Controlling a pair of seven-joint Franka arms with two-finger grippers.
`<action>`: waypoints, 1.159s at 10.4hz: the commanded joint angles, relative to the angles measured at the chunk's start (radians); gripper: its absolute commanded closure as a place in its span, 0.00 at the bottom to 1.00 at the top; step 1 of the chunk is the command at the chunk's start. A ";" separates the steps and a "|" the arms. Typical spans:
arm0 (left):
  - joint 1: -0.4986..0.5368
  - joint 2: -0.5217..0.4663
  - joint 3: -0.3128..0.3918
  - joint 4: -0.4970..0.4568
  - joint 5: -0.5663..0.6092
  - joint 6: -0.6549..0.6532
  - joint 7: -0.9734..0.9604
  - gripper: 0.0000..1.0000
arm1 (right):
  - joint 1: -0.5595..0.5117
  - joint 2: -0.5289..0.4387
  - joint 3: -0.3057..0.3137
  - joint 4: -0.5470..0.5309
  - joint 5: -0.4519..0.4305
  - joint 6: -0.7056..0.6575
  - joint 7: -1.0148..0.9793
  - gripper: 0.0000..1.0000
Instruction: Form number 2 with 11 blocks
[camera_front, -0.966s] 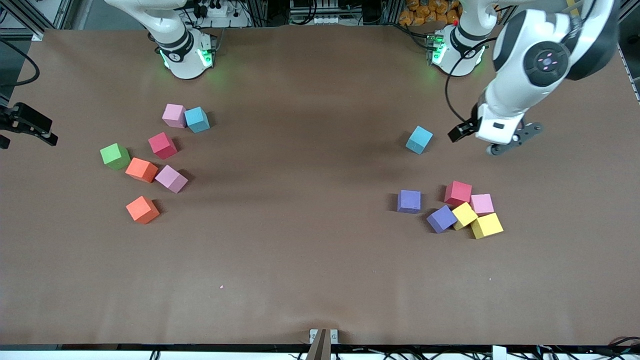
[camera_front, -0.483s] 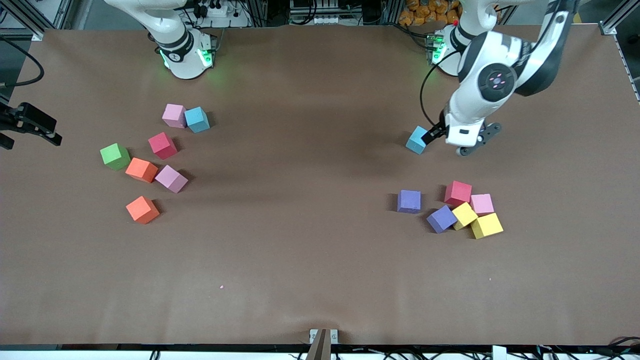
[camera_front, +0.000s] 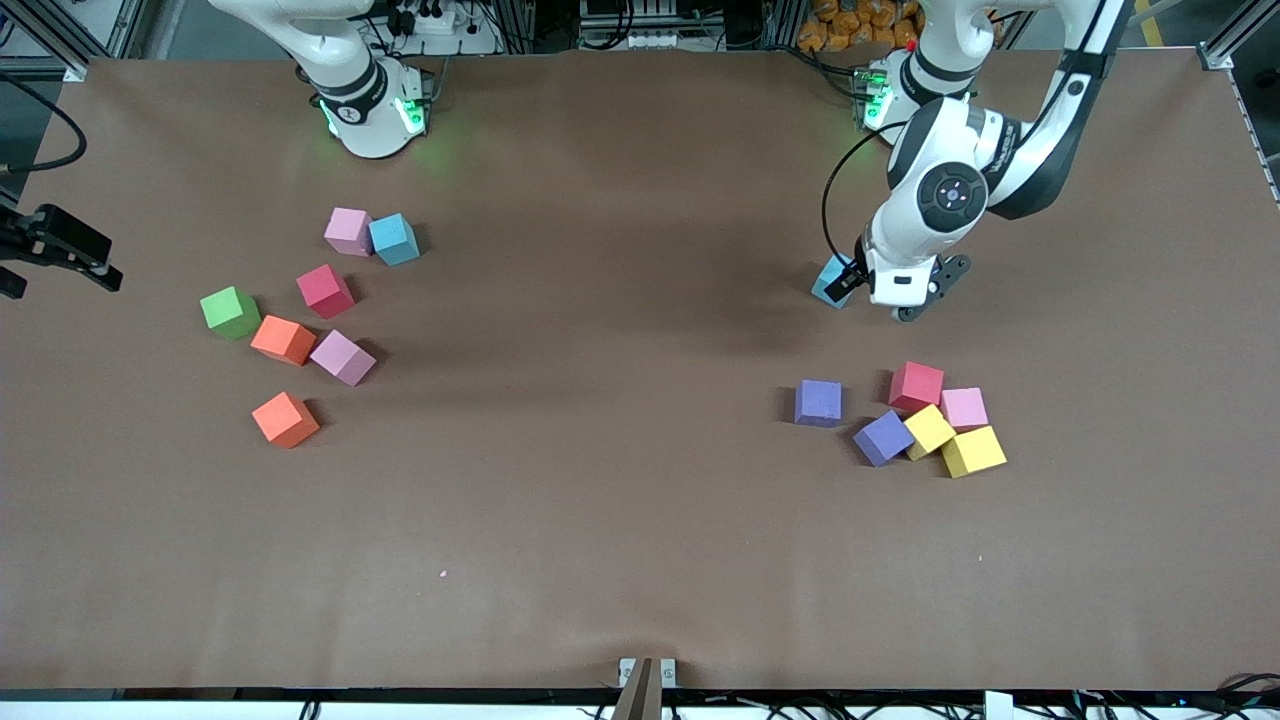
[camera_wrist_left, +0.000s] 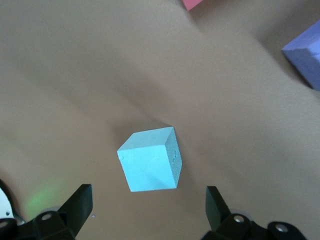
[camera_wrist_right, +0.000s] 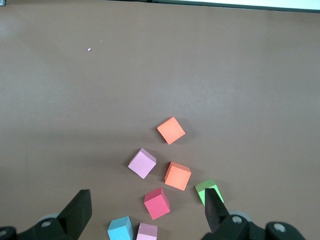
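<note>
Your left gripper (camera_wrist_left: 147, 210) hangs low over the lone light-blue cube (camera_front: 829, 283) toward the left arm's end of the tabletop (camera_front: 620, 500), its fingers (camera_wrist_left: 77, 205) spread wide with nothing between them. In the left wrist view that cube (camera_wrist_left: 150, 160) sits on the brown surface between the two fingertips, untouched and turned at an angle to them.

Nearer the front camera than that cube you have a loose cluster: a purple cube (camera_front: 819, 402) standing alone, then a second purple cube (camera_front: 883, 438), a red cube (camera_front: 917, 387), a pink cube (camera_front: 964, 408) and two yellow cubes (camera_front: 929, 431) (camera_front: 973, 451) packed close, several touching.

Your right gripper (camera_wrist_right: 147, 215) waits high above the right arm's end of the tabletop, released, fingers apart and holding nothing. Below it lie seven more blocks: a pink cube (camera_front: 348, 231) touching a blue cube (camera_front: 394, 239), a red cube (camera_front: 325, 291), a green cube (camera_front: 230, 312) just beside an orange cube (camera_front: 283, 339), which touches another pink cube (camera_front: 343, 357), and a second orange cube (camera_front: 285, 419) apart, nearest the front camera.

The blocks lie in these two scattered groups; no rows of the number 2 are laid out anywhere on the tabletop.
</note>
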 joint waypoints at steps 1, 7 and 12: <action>0.006 0.035 -0.006 -0.014 -0.009 0.033 -0.016 0.00 | 0.001 0.008 -0.004 0.026 0.014 -0.021 0.007 0.00; 0.010 0.105 -0.008 -0.077 -0.009 0.170 -0.018 0.00 | 0.030 0.039 -0.001 0.016 0.014 -0.023 0.003 0.00; 0.004 0.153 -0.008 -0.082 -0.009 0.208 -0.018 0.00 | 0.106 0.130 -0.001 -0.119 0.007 0.105 -0.003 0.00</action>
